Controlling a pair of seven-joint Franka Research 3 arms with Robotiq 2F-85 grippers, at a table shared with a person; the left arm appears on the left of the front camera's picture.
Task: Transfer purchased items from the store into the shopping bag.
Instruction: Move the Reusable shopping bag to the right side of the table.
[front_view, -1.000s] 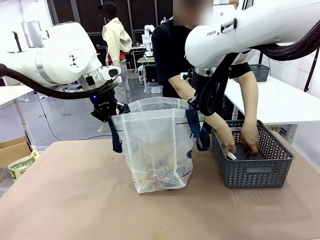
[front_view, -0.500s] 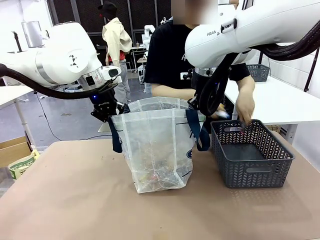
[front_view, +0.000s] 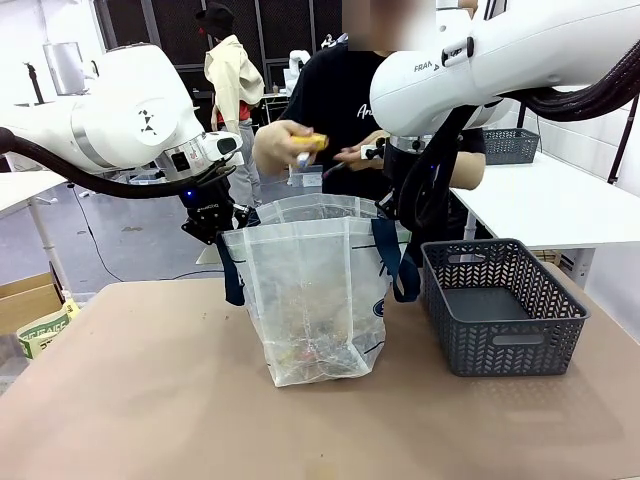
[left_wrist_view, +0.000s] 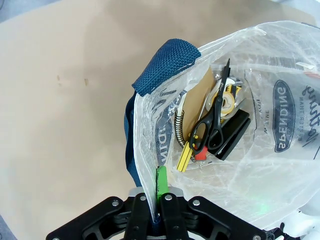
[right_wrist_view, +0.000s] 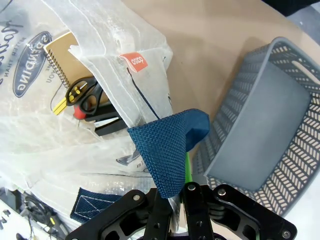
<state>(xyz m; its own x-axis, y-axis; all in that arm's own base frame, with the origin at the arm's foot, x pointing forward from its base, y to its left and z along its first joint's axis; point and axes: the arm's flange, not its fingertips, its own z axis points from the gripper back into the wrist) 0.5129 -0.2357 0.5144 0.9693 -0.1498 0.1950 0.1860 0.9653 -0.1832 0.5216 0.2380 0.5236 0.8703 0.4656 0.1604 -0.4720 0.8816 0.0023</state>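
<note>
Since the earlier frames both of the person's hands have risen out of the basket (front_view: 500, 345) at lower right, while bag, basket and both arms have kept their places. Nearest the front camera lies the brown table (front_view: 130, 400). On it, at centre, the translucent shopping bag (front_view: 315, 300) stands upright; the dark grey lattice basket sits just beside it on the right, not touching, its bare floor showing. The left wrist view looks down into the bag: black-bladed scissors (left_wrist_view: 212, 125) with black handles lie over a brown pad (left_wrist_view: 197, 95) with a spiral edge, and a round yellow-and-white piece (left_wrist_view: 227, 95) sits under the blades. At the bag's left rim the left gripper (front_view: 215, 225) has its jaws pressed together on the plastic film, one green pad (left_wrist_view: 161, 182) flat against it. At the right rim the right gripper (front_view: 395, 215) pinches the bag where the navy strap (right_wrist_view: 170, 145) folds over its fingers. Farther back, at upper centre above the bag's mouth, the person's hand (front_view: 275, 145) holds a yellow object (front_view: 312, 143); the second hand (front_view: 365, 150) is raised close beside it.
</note>
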